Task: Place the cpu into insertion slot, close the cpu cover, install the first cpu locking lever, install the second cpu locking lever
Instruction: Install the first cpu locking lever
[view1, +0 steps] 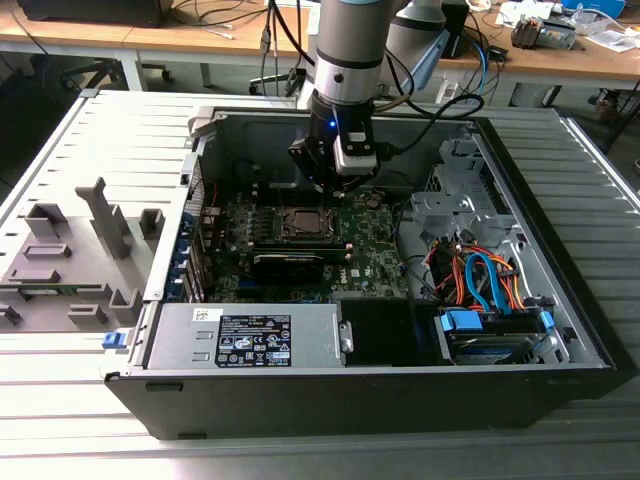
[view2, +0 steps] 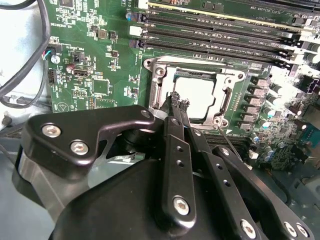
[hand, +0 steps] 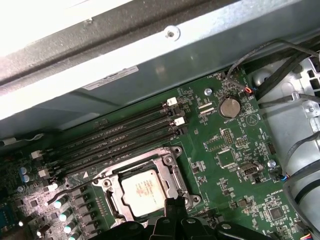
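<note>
The cpu (hand: 143, 192) already lies in the insertion slot (hand: 116, 199), its pale face showing through the window of the cpu cover (hand: 176, 176), which rests flat over it in both wrist views. So seating the chip and closing the cover look done — the work in hand is, by my reading, the locking levers.

The pincer (view2: 176, 100) hangs low over the motherboard (hand: 235, 165) inside the open computer case (view1: 560, 330), its tips drawn close together at the socket's edge, just at the cover's frame. They appear nearly closed; whether they grip anything thin I cannot tell.

One thin lever (hand: 75, 187) stands beside the socket, seemingly not latched. Pressing a lever calls for a small, precise contact on the wire and a push down and sideways under its hook — without scraping the board.
</note>
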